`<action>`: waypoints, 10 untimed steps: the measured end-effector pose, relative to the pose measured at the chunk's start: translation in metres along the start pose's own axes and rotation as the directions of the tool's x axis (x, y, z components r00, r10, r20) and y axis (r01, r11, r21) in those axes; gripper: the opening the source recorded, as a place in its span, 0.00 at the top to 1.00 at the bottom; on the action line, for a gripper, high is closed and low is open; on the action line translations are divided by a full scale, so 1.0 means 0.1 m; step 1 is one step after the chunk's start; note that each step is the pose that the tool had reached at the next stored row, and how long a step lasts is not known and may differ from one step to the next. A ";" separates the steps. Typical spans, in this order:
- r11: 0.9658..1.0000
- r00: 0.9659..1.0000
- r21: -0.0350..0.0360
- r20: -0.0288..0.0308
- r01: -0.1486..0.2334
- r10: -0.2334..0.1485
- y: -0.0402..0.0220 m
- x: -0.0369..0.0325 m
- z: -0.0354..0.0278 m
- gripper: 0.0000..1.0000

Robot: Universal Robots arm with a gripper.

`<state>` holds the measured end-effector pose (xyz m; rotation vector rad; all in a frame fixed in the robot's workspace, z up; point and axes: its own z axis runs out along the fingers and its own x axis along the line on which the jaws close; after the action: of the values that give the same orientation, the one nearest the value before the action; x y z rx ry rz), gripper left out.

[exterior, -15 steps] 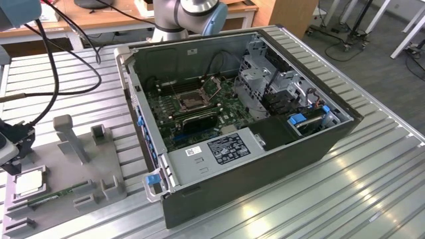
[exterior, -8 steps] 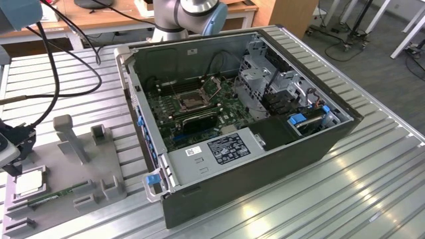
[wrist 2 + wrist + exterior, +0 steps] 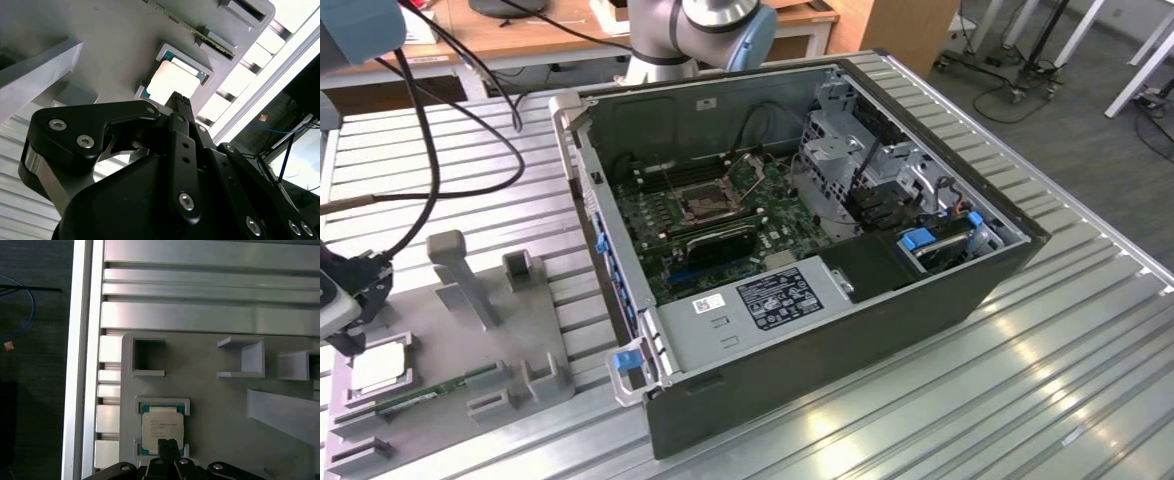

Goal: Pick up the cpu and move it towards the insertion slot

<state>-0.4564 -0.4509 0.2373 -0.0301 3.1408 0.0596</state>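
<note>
First wrist view, closed hand point(image 3: 168, 444) over cpu point(image 3: 161, 429), grey tray brackets point(image 3: 250, 360) nearby

In the exterior view we see a dark, open-sided metal computer case point(image 3: 854, 370) lying on a ribbed aluminium worktop point(image 3: 1041, 400). Inside it a green circuit board point(image 3: 774, 225) sits toward ten o'clock, and a grey, labelled power-supply box point(image 3: 761, 300) lies at the board's six o'clock edge. At eight o'clock from the case lies a flat grey plastic fixture tray point(image 3: 440, 330), with a long narrow green memory stick point(image 3: 434, 388) resting in it. Black cables point(image 3: 447, 150) loop at ten o'clock.
</note>
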 end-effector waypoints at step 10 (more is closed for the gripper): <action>1.000 1.000 0.000 0.000 0.000 0.000 -0.001 0.000 0.028 0.89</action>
<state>-0.4564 -0.4509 0.2345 -0.0301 3.1410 0.0594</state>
